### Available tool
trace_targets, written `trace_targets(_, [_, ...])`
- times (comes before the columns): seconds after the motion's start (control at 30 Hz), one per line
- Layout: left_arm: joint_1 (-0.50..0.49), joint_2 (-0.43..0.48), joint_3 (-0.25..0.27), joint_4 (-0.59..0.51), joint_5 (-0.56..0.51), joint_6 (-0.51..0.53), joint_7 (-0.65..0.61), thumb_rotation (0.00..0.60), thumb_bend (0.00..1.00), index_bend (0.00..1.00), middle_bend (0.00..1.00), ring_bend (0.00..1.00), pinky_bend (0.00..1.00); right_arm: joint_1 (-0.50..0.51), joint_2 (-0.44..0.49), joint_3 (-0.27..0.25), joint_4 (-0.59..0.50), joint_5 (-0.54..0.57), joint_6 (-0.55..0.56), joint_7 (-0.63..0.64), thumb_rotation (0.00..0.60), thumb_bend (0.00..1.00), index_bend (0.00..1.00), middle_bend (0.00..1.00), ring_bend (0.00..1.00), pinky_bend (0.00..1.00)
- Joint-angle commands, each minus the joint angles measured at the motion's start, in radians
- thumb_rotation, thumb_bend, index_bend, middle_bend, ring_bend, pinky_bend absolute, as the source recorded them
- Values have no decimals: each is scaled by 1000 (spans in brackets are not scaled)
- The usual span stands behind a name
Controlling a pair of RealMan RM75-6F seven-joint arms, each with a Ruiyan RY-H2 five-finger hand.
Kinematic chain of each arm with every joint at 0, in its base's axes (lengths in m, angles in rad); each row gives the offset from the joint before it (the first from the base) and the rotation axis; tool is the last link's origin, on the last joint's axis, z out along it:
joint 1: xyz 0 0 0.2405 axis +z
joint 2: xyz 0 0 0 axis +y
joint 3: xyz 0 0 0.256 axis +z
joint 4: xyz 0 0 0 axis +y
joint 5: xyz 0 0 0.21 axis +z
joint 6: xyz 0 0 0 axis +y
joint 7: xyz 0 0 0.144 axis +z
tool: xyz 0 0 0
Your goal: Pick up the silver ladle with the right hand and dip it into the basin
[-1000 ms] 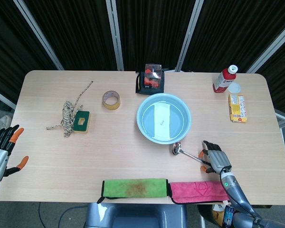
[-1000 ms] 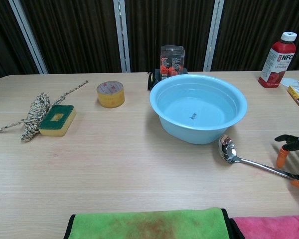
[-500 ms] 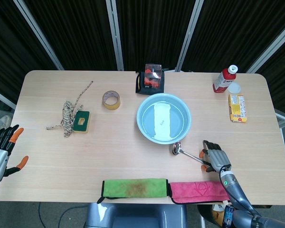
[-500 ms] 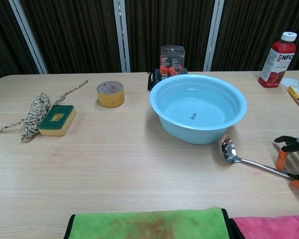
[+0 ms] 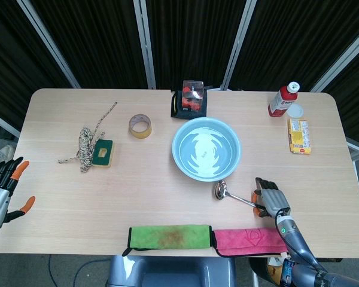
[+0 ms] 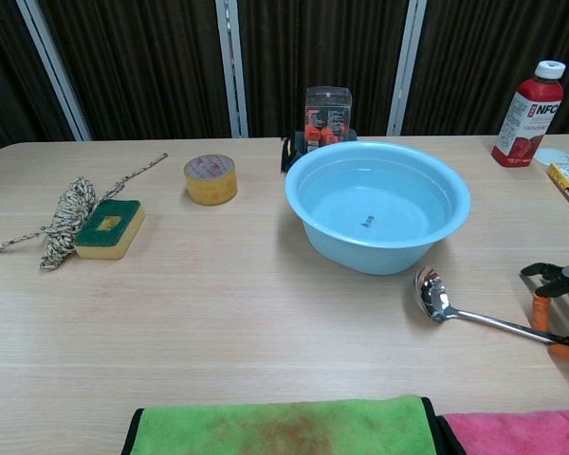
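- Step in hand, as I judge it: the grasp. The right hand sits over the handle end of the silver ladle, fingers curled around the handle from above, so it appears to be clamped on it; the chest view shows only orange-tipped fingers straddling the handle at the frame edge.
- The ladle lies low, its bowl at or just off the worktop, right beside the near rim of the basin but not touching it. Whether the bowl has left the surface I cannot tell.
- The basin holds water, with rippled reflections on its surface in the head view.
- Next move, by my reading: raise the ladle high enough for its bowl to clear the basin rim, carry it forward and to the left over the water, then lower the bowl in. The long handle gives leverage, so a loose hold could let the bowl droop or knock the rim.
- The right forearm comes in from the near right corner, past the pink cloth.
- The left hand hangs off the worktop's left edge, fingers apart, holding nothing.
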Motion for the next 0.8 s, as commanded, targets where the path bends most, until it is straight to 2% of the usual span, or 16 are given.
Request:
trace_targets(0.03, [0,1,0,1,0,0,-1,600,319,0,0,0,0,-1,-3,0,2,-1,2,-1,600,268,508,0,0,0])
trace_targets(0.37, [0,3,4,3,9,4,-6,600,318,0,0,0,0,-6,-10,-1,10,-5,15,-10,600,297,569,0,0,0])
trace_targets(0.8, [3,8,7,4,19,17,-24,600,319,0,0,0,0,-8,36,0,-68,14,48,-90,600,330,610,0,0,0])
